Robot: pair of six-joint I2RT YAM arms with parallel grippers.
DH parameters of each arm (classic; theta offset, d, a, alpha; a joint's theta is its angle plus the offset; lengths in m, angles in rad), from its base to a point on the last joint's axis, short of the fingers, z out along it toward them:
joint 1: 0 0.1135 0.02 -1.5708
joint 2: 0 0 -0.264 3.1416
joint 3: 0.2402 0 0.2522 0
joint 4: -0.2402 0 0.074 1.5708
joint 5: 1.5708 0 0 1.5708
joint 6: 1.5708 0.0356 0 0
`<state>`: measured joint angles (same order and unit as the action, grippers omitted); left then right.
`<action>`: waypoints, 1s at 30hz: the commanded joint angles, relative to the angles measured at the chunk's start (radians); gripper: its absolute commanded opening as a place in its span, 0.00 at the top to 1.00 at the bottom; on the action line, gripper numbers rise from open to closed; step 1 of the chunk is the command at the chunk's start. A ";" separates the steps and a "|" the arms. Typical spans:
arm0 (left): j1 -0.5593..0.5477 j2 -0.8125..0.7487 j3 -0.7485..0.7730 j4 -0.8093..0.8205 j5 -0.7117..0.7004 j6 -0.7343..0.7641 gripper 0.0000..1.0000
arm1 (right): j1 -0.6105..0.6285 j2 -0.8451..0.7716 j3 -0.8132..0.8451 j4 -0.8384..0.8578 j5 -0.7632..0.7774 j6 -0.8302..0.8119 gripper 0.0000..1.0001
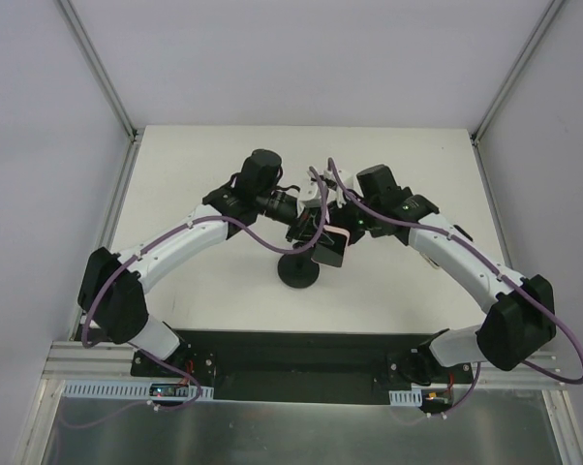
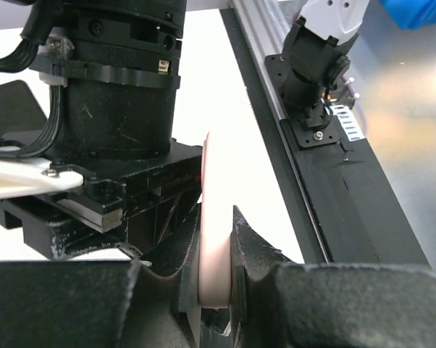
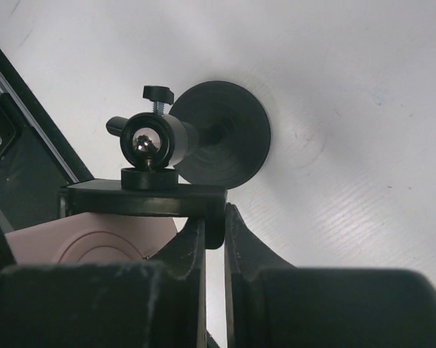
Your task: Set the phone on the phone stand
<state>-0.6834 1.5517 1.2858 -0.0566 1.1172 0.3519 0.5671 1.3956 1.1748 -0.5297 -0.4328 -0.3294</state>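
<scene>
Clamping the pale pink phone (image 2: pixel 216 181) edgewise, the left hand (image 2: pixel 215 254) is holding it midway between the bench's (image 1: pixel 417 165) side edges at the black round-based stand (image 3: pixel 229 134), whose cradle (image 3: pixel 142 199) the right hand (image 3: pixel 214 232) is pinching.

We're in a robotics lab test cell, not a home or shop: white tabletop (image 1: pixel 195 165) boxed in by plain grey panels (image 1: pixel 30 145) w/ alu. extrusion posts (image 1: pixel 98 68) at upper left & right, robot arms (image 1: pixel 175 247) bolted to a black base plate (image 1: pixel 301 354) along the bottom edge, purple cables (image 1: pixel 235 219) strung over them.
</scene>
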 commanded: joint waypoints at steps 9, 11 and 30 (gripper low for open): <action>-0.033 -0.232 -0.213 -0.067 -0.997 -0.350 1.00 | 0.118 -0.260 -0.217 0.396 0.526 0.369 1.00; -0.067 -0.240 -0.217 -0.103 -1.193 -0.407 1.00 | 0.190 -0.283 -0.260 0.439 0.725 0.389 1.00; -0.110 -0.102 -0.183 0.020 -1.426 -0.646 1.00 | 0.803 -0.196 -0.250 0.709 1.605 0.486 1.00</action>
<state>-0.8570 1.3441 1.1076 -0.0738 0.0628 -0.2508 1.2587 1.2274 0.7933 -0.0414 1.1545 0.1104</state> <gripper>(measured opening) 0.190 0.078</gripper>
